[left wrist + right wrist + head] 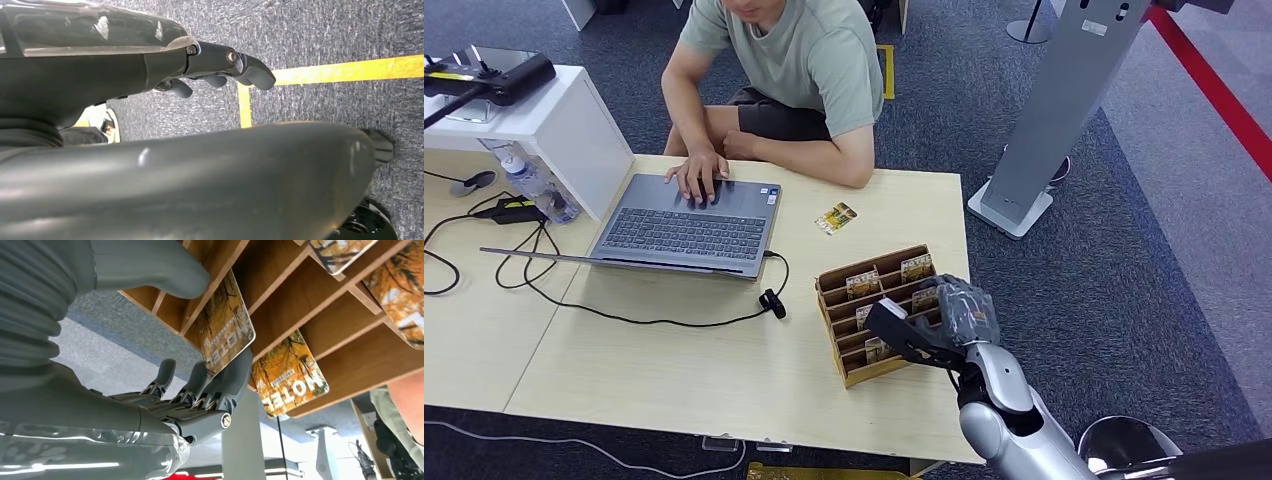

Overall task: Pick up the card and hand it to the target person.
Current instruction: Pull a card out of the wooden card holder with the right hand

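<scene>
Head view: grey carpet, pale wood bench; person seated at its far edge, laptop before them. Slotted wooden rack near the right edge; right hand over it.

Left wrist: left hand open, holding nothing.

Right wrist: thumb and fingers flank a glossy card standing in its slot; grip uncertain.

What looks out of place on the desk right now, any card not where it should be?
One card lies loose and flat on the table, between the laptop and the wooden card rack, apart from the cards slotted in it. Nothing looks spilled or damaged. The right robot hand is at the rack, fingers on a slotted card.
</scene>
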Controlling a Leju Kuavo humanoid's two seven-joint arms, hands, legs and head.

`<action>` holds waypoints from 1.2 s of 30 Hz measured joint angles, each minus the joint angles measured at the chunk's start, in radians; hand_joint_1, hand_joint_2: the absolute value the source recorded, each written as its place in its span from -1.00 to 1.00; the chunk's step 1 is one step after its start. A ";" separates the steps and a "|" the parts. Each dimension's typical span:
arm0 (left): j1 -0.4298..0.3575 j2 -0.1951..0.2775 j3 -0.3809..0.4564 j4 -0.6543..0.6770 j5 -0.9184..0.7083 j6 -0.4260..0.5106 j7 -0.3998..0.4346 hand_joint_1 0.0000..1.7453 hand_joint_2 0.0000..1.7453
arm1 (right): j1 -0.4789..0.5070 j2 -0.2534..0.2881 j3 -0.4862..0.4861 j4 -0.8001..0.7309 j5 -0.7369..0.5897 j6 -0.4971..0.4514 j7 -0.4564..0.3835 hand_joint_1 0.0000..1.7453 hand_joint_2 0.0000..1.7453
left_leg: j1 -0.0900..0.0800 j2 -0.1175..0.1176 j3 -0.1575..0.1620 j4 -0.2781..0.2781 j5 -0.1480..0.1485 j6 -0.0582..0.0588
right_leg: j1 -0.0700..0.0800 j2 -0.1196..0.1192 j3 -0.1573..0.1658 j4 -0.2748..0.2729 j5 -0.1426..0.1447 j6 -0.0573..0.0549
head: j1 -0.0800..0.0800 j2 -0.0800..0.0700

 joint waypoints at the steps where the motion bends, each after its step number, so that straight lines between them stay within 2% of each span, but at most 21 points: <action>1: 0.000 0.000 0.000 0.000 0.000 0.000 0.000 -1.00 -1.00 | 0.000 0.000 0.000 0.001 0.000 0.000 0.000 -0.08 1.00 | 0.000 0.000 0.000 0.000 0.000 0.000 | 0.000 0.000 0.000 0.000 0.000 0.000 | 0.000 0.000; 6: 0.000 0.000 0.000 0.000 0.000 0.000 0.000 -1.00 -1.00 | 0.000 0.000 0.000 0.002 0.000 0.000 0.000 0.04 1.00 | 0.000 0.000 0.000 0.000 0.000 0.000 | 0.000 0.000 0.000 0.000 0.000 0.000 | 0.000 0.000; 11: 0.000 0.000 0.000 0.000 0.000 0.000 0.000 -1.00 -1.00 | -0.001 0.000 0.000 0.002 0.000 0.000 0.000 0.35 1.00 | 0.000 0.000 0.000 0.000 0.000 0.000 | 0.000 0.000 0.000 0.000 0.000 0.000 | 0.000 0.000; 21: 0.000 0.000 0.000 0.000 -0.002 0.004 -0.002 -1.00 -1.00 | -0.003 0.000 0.000 0.003 -0.011 -0.003 -0.003 0.62 1.00 | 0.000 0.000 0.000 0.000 0.000 0.000 | 0.000 0.000 0.000 0.000 0.000 0.000 | 0.000 0.000; 26: 0.000 0.000 0.000 0.000 -0.004 0.004 -0.003 -1.00 -1.00 | -0.004 0.000 0.000 0.006 -0.014 -0.006 -0.004 0.71 1.00 | 0.000 0.000 0.001 0.000 0.000 0.000 | 0.000 0.000 0.001 0.000 0.000 0.000 | 0.000 0.000; 36: 0.000 0.000 0.000 0.000 -0.022 0.012 -0.004 -1.00 -1.00 | -0.005 0.000 0.000 0.006 -0.016 -0.008 -0.001 0.72 1.00 | 0.000 0.000 0.001 0.000 0.000 0.000 | 0.000 0.000 0.001 0.000 0.000 0.000 | 0.000 0.000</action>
